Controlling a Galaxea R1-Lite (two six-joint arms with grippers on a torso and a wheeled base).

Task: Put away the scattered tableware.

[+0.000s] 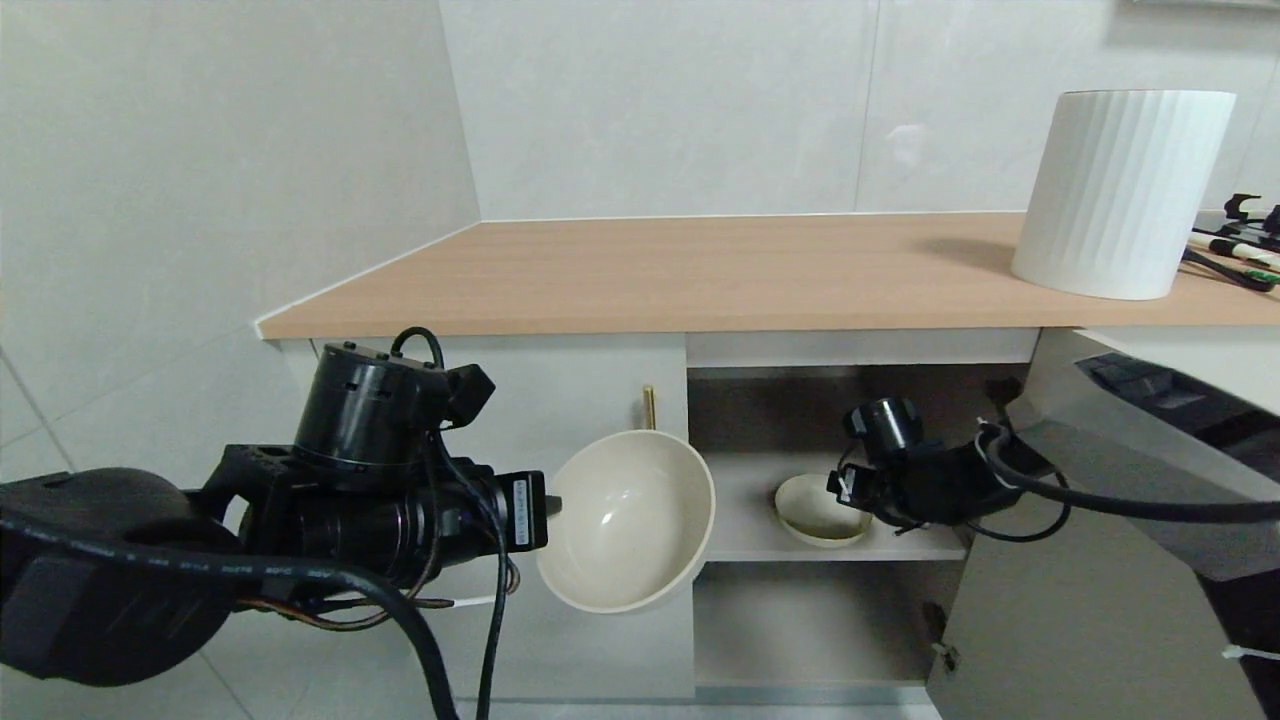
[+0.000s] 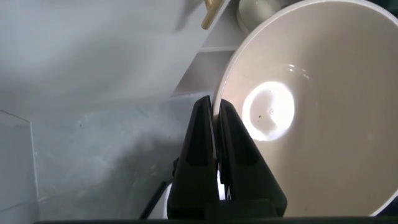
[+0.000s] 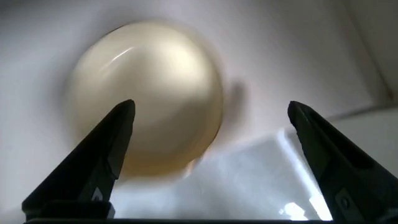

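My left gripper [image 1: 556, 506] is shut on the rim of a large cream bowl [image 1: 628, 520], held tilted on its side in front of the closed left cabinet door. In the left wrist view its fingers [image 2: 214, 127] pinch the bowl's rim [image 2: 311, 112]. A smaller cream bowl [image 1: 818, 509] rests on the shelf inside the open cabinet. My right gripper [image 1: 845, 489] is inside the cabinet just beside that bowl. In the right wrist view its fingers [image 3: 112, 146] stand wide open, apart from the small bowl [image 3: 149, 102].
A wooden countertop [image 1: 700, 270] runs above the cabinet, with a white ribbed cylinder [image 1: 1125, 190] at the right and utensils [image 1: 1235, 255] beyond it. The right cabinet door [image 1: 1100, 560] hangs open. A gold handle [image 1: 648, 405] sits on the left door.
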